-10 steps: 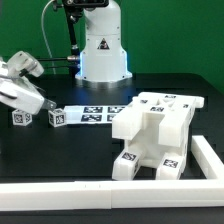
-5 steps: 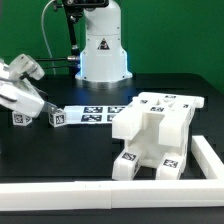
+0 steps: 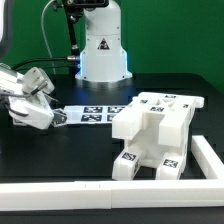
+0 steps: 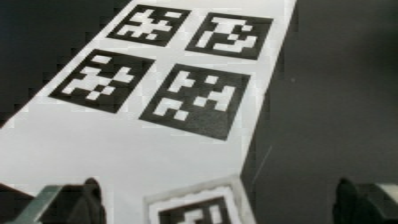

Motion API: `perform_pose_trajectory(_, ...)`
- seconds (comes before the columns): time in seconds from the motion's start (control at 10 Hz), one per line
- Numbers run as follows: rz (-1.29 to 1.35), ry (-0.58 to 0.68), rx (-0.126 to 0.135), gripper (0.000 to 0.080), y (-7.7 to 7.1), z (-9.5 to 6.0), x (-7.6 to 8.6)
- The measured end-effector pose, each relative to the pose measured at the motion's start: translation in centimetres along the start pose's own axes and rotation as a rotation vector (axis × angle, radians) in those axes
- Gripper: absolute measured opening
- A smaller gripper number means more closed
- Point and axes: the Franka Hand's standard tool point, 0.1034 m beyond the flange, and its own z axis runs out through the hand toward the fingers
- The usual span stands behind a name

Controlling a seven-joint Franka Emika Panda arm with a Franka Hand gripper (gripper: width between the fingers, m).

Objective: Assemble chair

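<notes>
Spread wide, the gripper [image 3: 47, 116] [image 4: 217, 205] hangs low near the worktop's edge on the exterior view's left. Its jaws point sideways to the right, tilted a little down, and pinch nothing. In the wrist view the two dark fingertips [image 4: 71, 203] stand well apart, each clear of what lies between them. The black table [image 3: 60, 150] fills the scene, and the arm's white base [image 3: 103, 50] stands at its far edge. A white rail [image 3: 100, 190] runs along the near edge and turns up the edge on the exterior view's right. The chair [image 3: 155, 135] sits toward that near corner as one chunky white block. It has square tags on its upper face and on its lower faces toward the near edge, and it rests on the table inside the rail. Its far corner comes just beside one end of the marker board [image 3: 95, 112] [image 4: 178, 100]; whether the two touch cannot be told. The board lies flat between the chair and the gripper, and the wrist view shows four of its tags in two rows. A small tagged cube [image 3: 58, 117] [image 4: 199, 212] sits at the board's other end, between the parted fingertips, with only its upper tag partly in the wrist view.
</notes>
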Motion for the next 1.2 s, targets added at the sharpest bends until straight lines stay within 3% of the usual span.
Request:
perform_pose_trajectory(0.4,0.002,0.047,-0.012,0.0649,-0.8,-0.2,1.0)
perform_pose_trajectory(0.5,0.004,0.046,-0.009,0.0518,-0.7,-0.2,1.1)
perform_pose_trajectory(0.6,0.005,0.046,-0.008,0.0518,-0.7,-0.2,1.1)
perform_pose_trajectory(0.7,0.005,0.046,-0.008,0.0367,-0.7,-0.3,1.1)
perform_pose_trajectory(0.8,0.005,0.046,-0.007,0.0283,-0.7,-0.3,1.1)
perform_pose_trajectory(1.0,0.007,0.045,-0.007,0.0284,-0.7,-0.4,1.0)
perform_pose_trajectory(1.1,-0.002,0.043,-0.008,0.0284,-1.8,-1.5,-0.6)
perform_pose_trajectory(1.2,-0.044,0.041,-0.008,0.0284,-3.5,-3.0,-3.4)
